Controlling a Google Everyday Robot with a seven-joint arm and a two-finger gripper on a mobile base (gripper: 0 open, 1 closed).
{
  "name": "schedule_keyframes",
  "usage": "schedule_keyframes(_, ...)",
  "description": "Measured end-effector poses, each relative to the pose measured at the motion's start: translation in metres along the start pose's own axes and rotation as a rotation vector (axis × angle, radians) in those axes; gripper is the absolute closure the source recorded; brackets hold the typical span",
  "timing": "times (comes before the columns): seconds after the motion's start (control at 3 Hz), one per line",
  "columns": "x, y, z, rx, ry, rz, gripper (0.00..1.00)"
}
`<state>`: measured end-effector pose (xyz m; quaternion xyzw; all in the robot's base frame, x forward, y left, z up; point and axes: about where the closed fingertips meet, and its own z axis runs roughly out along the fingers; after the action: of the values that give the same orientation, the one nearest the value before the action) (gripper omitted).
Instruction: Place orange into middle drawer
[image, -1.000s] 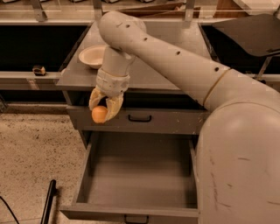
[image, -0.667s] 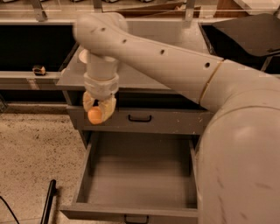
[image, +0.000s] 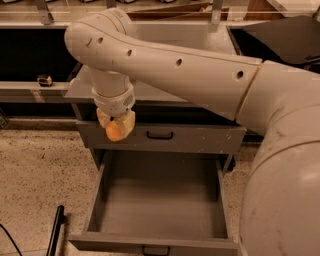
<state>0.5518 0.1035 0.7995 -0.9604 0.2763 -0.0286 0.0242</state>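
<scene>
My gripper (image: 115, 129) hangs from the white arm in front of the cabinet's upper left, shut on the small round orange (image: 114, 131). The orange is held above the back left corner of the open middle drawer (image: 160, 200), a wide grey drawer pulled out toward me with a bare floor. Its black handle (image: 155, 250) shows at the bottom edge. The arm hides most of the cabinet top.
A closed grey drawer front (image: 200, 137) with white scuffs and a black handle (image: 160, 135) sits above the open drawer. A black pole (image: 55, 232) lies on the speckled floor at left. A small object (image: 44, 80) rests on the left shelf. My white arm body fills the right side.
The arm has swung left, keeping the orange in front of the top drawer. The bowl is now hidden by the arm.
</scene>
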Motion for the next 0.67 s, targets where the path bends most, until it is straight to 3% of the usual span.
schedule_keyframes(0.33,0.01,0.017,0.026,0.0,-0.059,0.117,1.0)
schedule_keyframes(0.67,-0.001,0.057,0.082,0.012,-0.211,0.31,1.0)
